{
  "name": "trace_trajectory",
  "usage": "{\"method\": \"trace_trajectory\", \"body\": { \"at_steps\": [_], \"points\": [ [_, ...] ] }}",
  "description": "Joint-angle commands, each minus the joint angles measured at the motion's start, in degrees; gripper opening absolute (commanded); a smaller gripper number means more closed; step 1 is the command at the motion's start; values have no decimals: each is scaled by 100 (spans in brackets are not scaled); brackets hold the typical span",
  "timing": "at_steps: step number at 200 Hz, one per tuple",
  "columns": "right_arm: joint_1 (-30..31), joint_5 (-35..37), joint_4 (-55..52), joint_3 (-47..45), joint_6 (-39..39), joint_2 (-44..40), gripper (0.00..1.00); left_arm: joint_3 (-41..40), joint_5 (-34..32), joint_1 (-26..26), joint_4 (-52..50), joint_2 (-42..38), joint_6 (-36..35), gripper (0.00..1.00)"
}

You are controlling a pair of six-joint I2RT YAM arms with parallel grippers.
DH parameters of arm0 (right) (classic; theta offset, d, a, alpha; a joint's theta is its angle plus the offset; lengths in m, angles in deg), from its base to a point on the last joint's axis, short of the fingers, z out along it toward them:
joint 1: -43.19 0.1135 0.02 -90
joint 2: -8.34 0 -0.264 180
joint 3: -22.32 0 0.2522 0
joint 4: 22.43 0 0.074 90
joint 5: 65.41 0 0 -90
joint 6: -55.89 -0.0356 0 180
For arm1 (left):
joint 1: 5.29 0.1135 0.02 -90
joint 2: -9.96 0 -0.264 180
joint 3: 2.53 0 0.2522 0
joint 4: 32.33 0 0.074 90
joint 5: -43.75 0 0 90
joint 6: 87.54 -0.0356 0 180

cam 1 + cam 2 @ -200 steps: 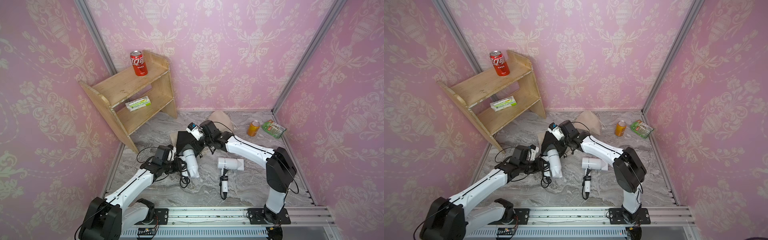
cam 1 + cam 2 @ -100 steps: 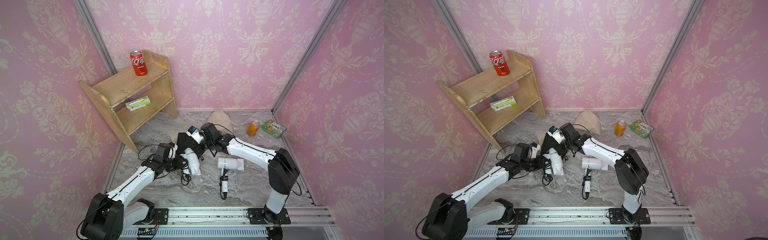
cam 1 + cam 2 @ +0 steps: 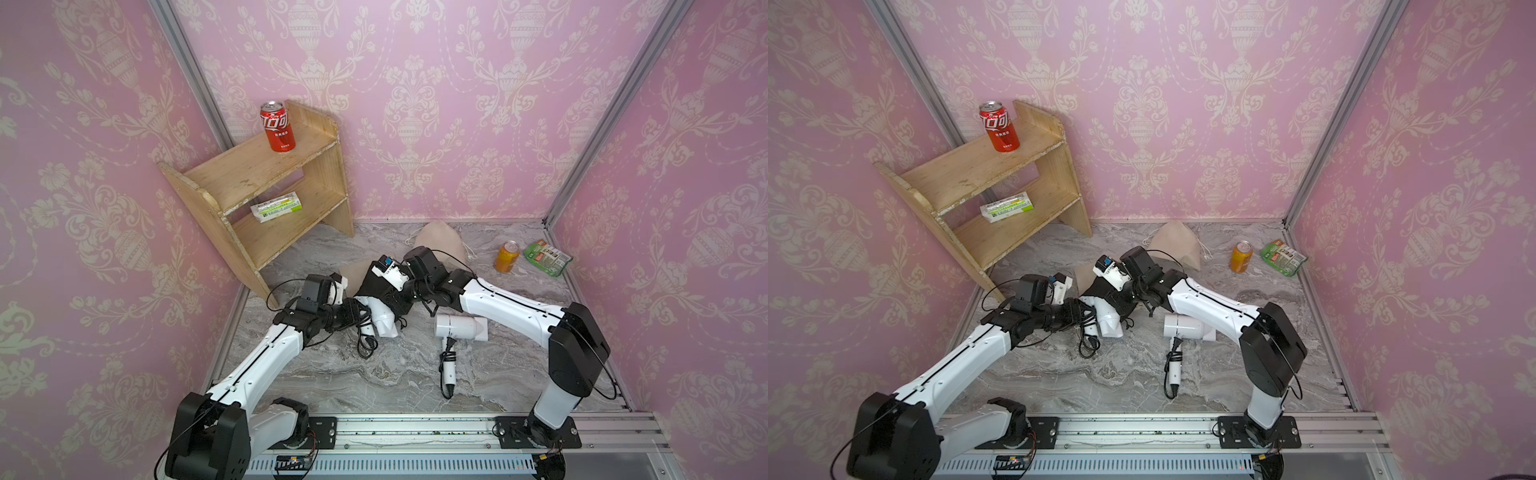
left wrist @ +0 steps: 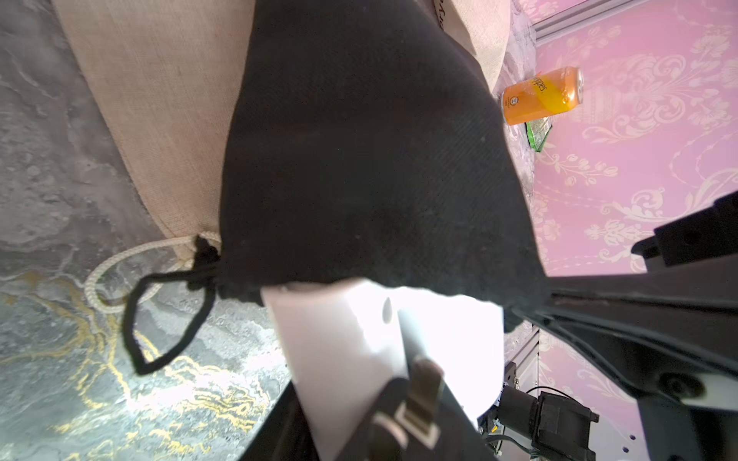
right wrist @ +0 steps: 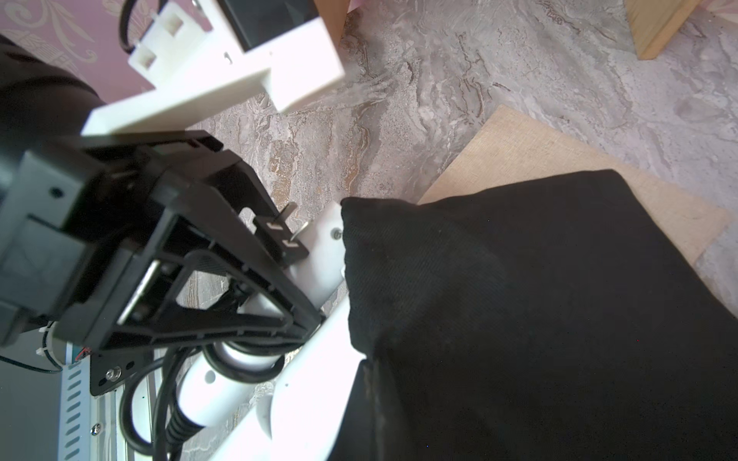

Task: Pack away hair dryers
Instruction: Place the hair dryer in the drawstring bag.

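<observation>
Marble counter [image 3: 374,386] carries everything. Black pouch [image 3: 376,286] hangs from the right jaws, which are pinched together on its upper edge. The fingertips are buried in cloth in the right wrist view, and the lifted fabric shows in both top views. First white hair dryer [image 3: 384,322] sits between the left jaws, which are clamped on its handle. One end is inside the pouch mouth, just ahead of the left jaws and just below the right jaws. Flat beige pouch [image 4: 159,119] lies under the black one, beyond the left jaws. Second white hair dryer [image 3: 457,327] lies on the counter, apart from both jaws. Held dryer's black cord [image 3: 365,347] trails loose beneath the left jaws.
</observation>
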Motion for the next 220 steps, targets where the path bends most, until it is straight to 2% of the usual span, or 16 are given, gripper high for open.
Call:
{"method": "trace_trajectory", "body": {
  "at_steps": [1,80,150,220],
  "points": [
    [59,-111,-229,-186,172,-232,0,342,246,205,-36,-178,-231,12],
    [134,-92,-332,-139,131,-218,0,298,417,377,550,108,46,11],
    [174,277,-609,855,146,240,0,179,961,351,900,153,-20,12],
    [187,357,-869,1550,356,579,0,296,1264,142,1365,550,82,14]
  ]
}}
